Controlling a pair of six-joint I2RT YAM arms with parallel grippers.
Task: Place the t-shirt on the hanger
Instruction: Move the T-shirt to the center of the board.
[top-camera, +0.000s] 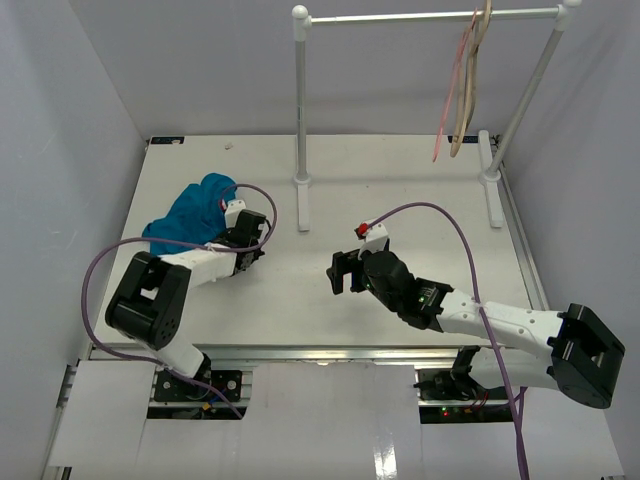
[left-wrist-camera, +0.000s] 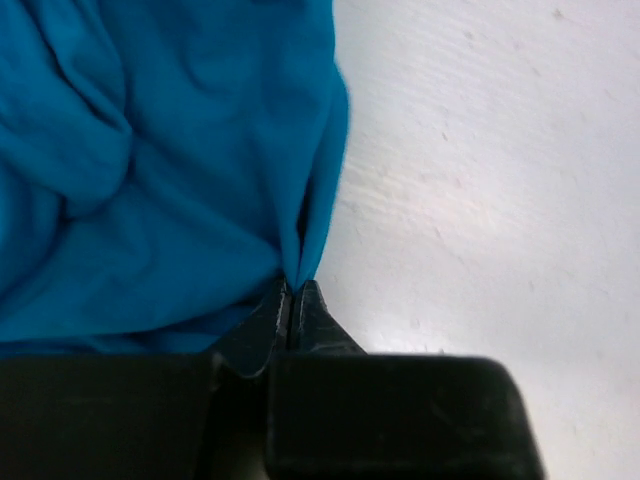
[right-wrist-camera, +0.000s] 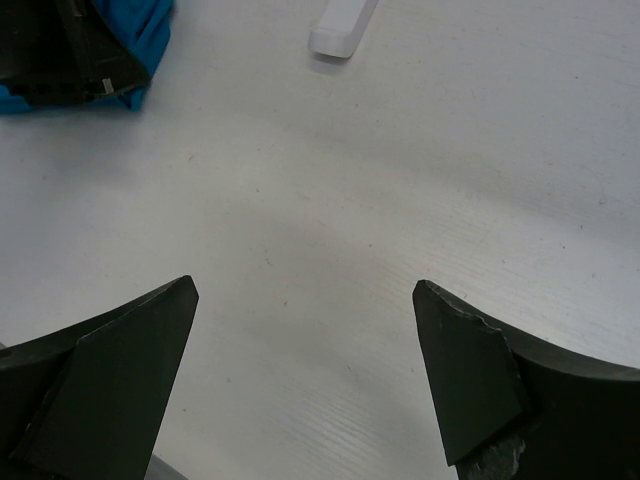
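Note:
The teal-blue t-shirt (top-camera: 192, 213) lies crumpled at the left of the table. My left gripper (top-camera: 248, 222) sits at its right edge. In the left wrist view the left gripper (left-wrist-camera: 296, 290) is shut, pinching a fold of the t-shirt (left-wrist-camera: 150, 170). The thin pink hanger (top-camera: 452, 90) hangs on the rail at the back right, beside a beige hanger (top-camera: 470, 80). My right gripper (top-camera: 343, 272) is open and empty over bare table at mid-table. In the right wrist view the right gripper (right-wrist-camera: 305, 300) has wide-apart jaws, with the t-shirt (right-wrist-camera: 150, 40) at top left.
A white garment rack stands at the back, with its left post (top-camera: 300, 100), top rail (top-camera: 430, 15) and right post (top-camera: 525, 100). One rack foot (right-wrist-camera: 343, 28) shows in the right wrist view. Grey walls close in the left and right sides.

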